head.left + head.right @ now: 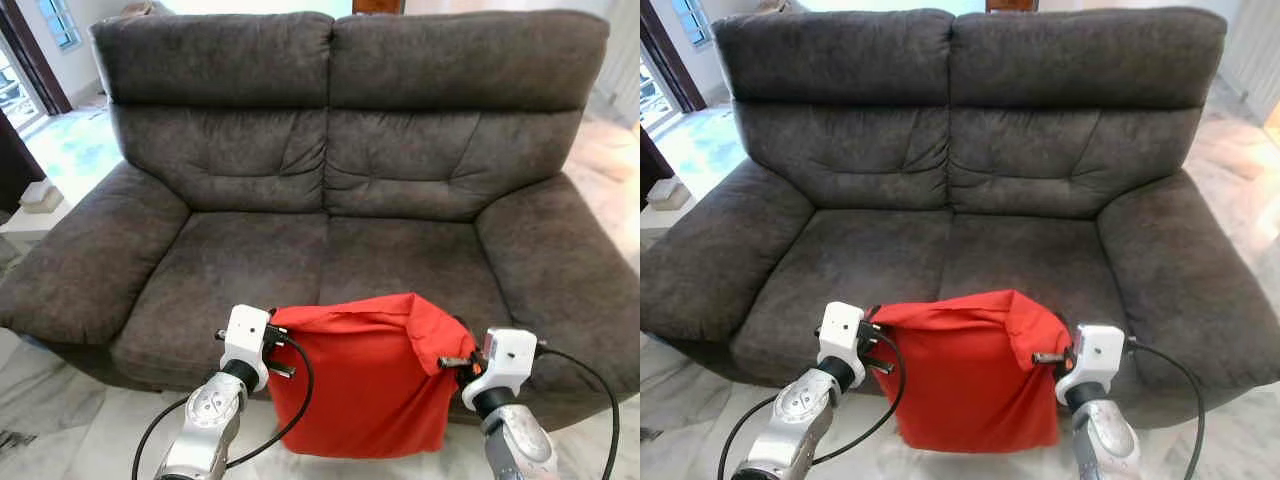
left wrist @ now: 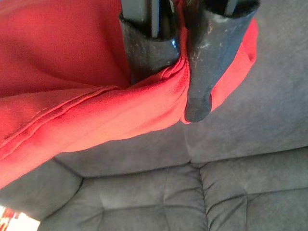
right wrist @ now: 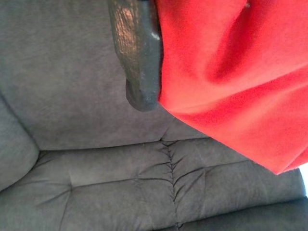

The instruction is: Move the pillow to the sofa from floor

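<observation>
Both silver arms rise from the bottom of the head view, and between them hangs the red pillow [image 1: 360,375], limp and folded over at its top edge. It is held up off the marble floor [image 1: 70,420], in front of the sofa's [image 1: 330,170] front edge, its top about level with the seat cushions.

Left gripper [image 1: 272,345] sits at the pillow's upper left corner. From its wrist camera, the two black fingers [image 2: 199,53] are pinched close together with a bunched fold of red cloth squeezed between them — a firm nip on the pillow.

Right gripper [image 1: 462,362] is at the upper right corner, pressed into the folded flap. Its wrist camera gives one black finger [image 3: 137,53] lying against the red cloth with the rest covered by fabric, so I cannot tell how its fingers are set.

Grey two-seat sofa straight ahead, seat bare, back cushions tufted. Black cables loop down from both wrists. No brand, label or writing can be read on the pillow, sofa or grippers. At far left, a small pale box [image 1: 42,195] sits on a low ledge.
</observation>
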### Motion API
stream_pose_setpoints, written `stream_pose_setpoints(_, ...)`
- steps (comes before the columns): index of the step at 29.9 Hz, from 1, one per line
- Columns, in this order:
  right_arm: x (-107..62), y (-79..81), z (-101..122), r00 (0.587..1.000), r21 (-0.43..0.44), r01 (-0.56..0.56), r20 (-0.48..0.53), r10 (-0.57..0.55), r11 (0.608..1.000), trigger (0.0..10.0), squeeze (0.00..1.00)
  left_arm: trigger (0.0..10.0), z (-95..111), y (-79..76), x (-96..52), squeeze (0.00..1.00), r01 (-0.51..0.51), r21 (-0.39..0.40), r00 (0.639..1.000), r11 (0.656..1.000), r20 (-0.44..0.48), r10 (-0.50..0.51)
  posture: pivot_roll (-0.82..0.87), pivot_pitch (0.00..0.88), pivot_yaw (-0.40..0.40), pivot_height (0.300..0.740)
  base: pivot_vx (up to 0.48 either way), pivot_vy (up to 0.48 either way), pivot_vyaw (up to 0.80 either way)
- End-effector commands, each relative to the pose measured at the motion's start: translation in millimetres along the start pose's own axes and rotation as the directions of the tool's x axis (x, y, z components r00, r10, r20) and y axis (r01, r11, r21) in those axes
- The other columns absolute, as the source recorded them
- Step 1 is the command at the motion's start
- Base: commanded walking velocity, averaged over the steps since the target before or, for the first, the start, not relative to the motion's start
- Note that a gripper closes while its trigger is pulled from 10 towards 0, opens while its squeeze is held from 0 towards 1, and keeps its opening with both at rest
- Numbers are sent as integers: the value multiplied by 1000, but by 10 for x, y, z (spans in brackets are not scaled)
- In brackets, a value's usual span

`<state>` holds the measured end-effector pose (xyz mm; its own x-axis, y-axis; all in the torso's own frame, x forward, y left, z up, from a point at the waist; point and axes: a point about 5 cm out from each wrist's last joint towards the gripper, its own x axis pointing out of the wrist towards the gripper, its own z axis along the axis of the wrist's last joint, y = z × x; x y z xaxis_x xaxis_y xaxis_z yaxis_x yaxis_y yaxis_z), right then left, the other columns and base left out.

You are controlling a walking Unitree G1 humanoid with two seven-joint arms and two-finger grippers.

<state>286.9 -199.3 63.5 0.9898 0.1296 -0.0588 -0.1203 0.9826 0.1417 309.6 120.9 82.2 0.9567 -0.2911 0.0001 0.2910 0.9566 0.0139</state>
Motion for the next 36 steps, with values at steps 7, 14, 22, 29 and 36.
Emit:
stream_pose_setpoints(7, 42, -55, 191, 996, -10, 21, 87, -20, 1000, 10000, 0, 10000, 108, 69, 7, 0, -22, 9, 998, 1000, 55, 21, -4, 99, 43, 740, 0, -290, 0)
stream_pose_setpoints(14, 47, -58, 184, 996, -5, 21, 84, -21, 1000, 10000, 0, 10000, 104, 92, 8, 0, -18, 10, 999, 1000, 49, 17, -3, 93, 43, 740, 0, 0, 0)
stream_pose_setpoints(22, 61, -52, 184, 996, 3, 24, 82, -24, 1000, 10000, 0, 10000, 130, 147, 14, 0, -25, 12, 998, 1000, 54, 25, -4, 91, 43, 740, 0, 0, 0)
stream_pose_setpoints(29, 59, -57, 187, 995, 20, 43, 92, -45, 999, 10000, 0, 10000, 150, 175, 14, 0, -33, 28, 997, 999, 65, 31, -4, 95, 45, 740, 0, -94, 0)
stream_pose_setpoints(36, 65, -99, 185, 995, 16, 64, 78, -65, 998, 10000, 0, 10000, 128, 172, 17, 0, -30, 26, 998, 999, 52, 29, -2, 98, 43, 740, 0, -139, -567)
